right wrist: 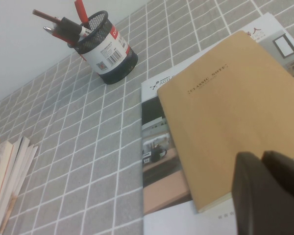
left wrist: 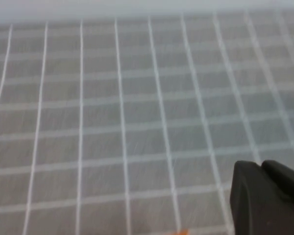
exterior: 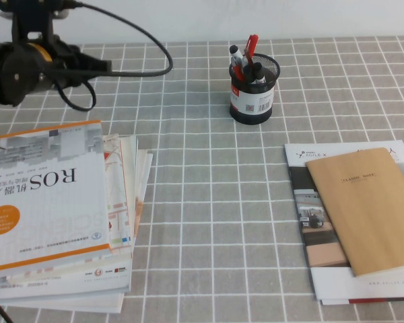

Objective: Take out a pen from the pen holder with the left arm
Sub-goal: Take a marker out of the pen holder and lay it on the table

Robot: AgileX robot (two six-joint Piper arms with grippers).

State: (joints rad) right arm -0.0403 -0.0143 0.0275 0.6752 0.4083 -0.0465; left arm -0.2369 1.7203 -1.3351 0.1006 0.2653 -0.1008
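- The left arm [exterior: 27,64] is raised at the far left. The left gripper [left wrist: 259,167], over the cloth [left wrist: 137,122], is closed on nothing.
- The right gripper [right wrist: 260,157], fingers together, hovers short of the notebook [right wrist: 235,112].
- The holder [exterior: 254,91], well apart from the left arm, contains pens [exterior: 250,48].

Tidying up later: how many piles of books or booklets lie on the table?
2. Book stack on the robot's left, left gripper hovering beyond it; brown notebook atop booklets on its right, right gripper short of it.

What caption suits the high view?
Shut left gripper hovers far left of black mesh pen holder; right gripper, unseen, near tan notebook.
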